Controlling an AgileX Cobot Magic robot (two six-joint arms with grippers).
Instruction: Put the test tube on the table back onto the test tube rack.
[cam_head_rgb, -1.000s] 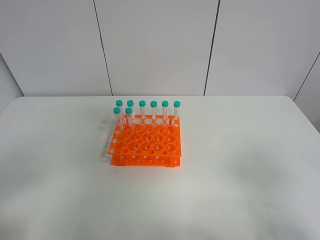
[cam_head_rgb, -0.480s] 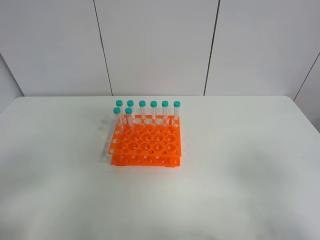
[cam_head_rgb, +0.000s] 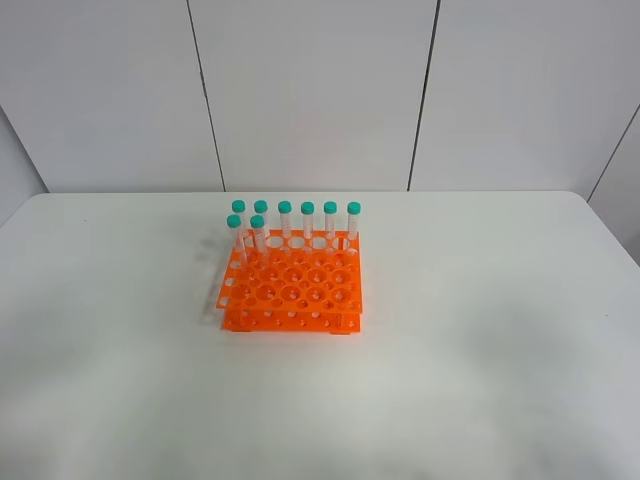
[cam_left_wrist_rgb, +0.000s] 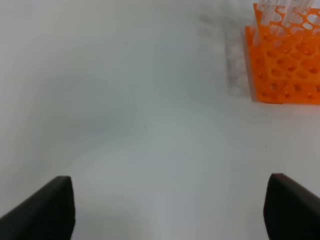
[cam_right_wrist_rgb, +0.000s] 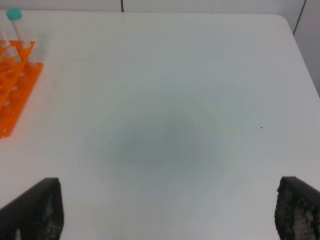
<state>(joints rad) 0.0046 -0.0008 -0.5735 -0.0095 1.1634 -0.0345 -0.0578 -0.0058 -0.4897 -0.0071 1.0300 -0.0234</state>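
While both grippers (cam_left_wrist_rgb: 167, 210) (cam_right_wrist_rgb: 167, 210) gape unladen, test tube rack (cam_head_rgb: 291, 288) holds eight teal-capped tubes (cam_head_rgb: 285, 220).

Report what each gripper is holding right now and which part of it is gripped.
Nothing is held. The left gripper and right gripper are both open over bare table. All eight tubes stand in the test tube rack.
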